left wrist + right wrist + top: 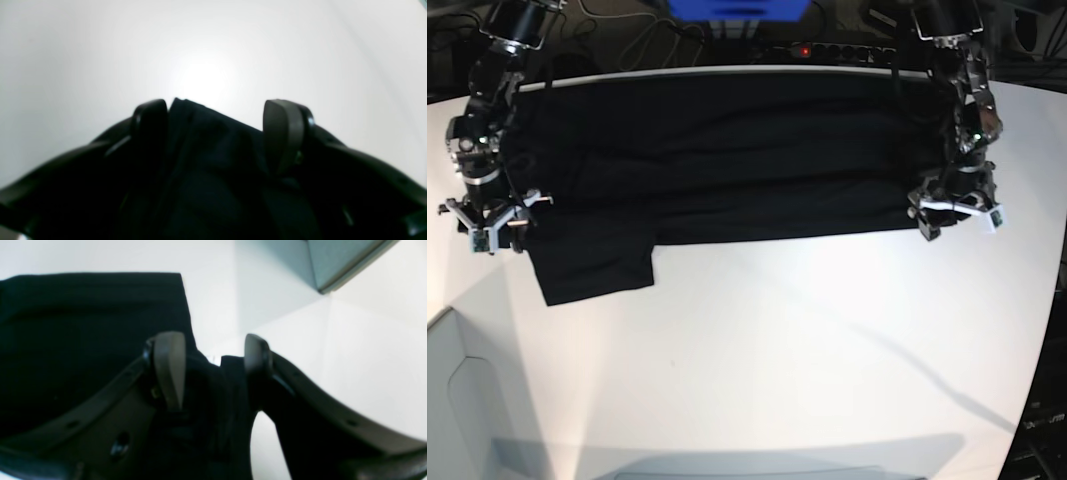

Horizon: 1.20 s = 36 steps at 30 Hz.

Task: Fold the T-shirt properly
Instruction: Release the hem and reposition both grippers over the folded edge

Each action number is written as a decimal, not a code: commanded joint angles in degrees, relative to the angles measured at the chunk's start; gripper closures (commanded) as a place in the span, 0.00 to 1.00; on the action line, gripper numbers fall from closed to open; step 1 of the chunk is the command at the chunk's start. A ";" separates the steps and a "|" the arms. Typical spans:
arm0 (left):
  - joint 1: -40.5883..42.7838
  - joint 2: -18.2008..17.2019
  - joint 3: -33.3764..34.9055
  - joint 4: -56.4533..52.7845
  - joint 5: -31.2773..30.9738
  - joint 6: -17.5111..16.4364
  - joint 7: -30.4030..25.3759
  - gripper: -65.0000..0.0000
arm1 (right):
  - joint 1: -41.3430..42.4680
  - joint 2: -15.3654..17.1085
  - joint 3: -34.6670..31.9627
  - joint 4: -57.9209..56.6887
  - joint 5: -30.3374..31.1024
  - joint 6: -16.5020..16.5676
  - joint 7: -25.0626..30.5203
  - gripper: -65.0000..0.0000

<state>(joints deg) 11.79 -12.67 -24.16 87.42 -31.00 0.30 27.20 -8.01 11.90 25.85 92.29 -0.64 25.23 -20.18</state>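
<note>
Presently: T-shirt lies folded lengthwise along table's far edge | left gripper jaws spread, cloth bunched between | right gripper jaws spread, cloth between.

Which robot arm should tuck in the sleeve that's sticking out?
Probably the right arm. In the base view its tool sits right beside the sleeve that pokes out of the T-shirt. The left tool is at the shirt's far end, with the whole shirt between it and the sleeve.
</note>
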 commanded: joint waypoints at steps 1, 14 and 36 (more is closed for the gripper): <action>-0.14 -0.83 -0.14 0.89 -0.16 -0.16 -1.22 0.34 | 0.49 0.98 0.22 0.94 0.69 -0.40 1.50 0.55; -0.06 -0.83 2.14 0.89 -0.16 -0.16 -1.49 0.52 | 2.08 0.63 -0.66 0.94 0.69 -0.40 1.50 0.55; 1.79 -0.83 2.32 2.47 -0.34 -0.08 -1.22 0.64 | 2.87 0.80 -1.80 0.94 0.69 -0.40 1.50 0.55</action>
<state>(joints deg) 13.76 -12.69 -21.58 88.66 -31.16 0.32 27.20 -6.20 11.88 23.81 92.27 -0.51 25.23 -20.23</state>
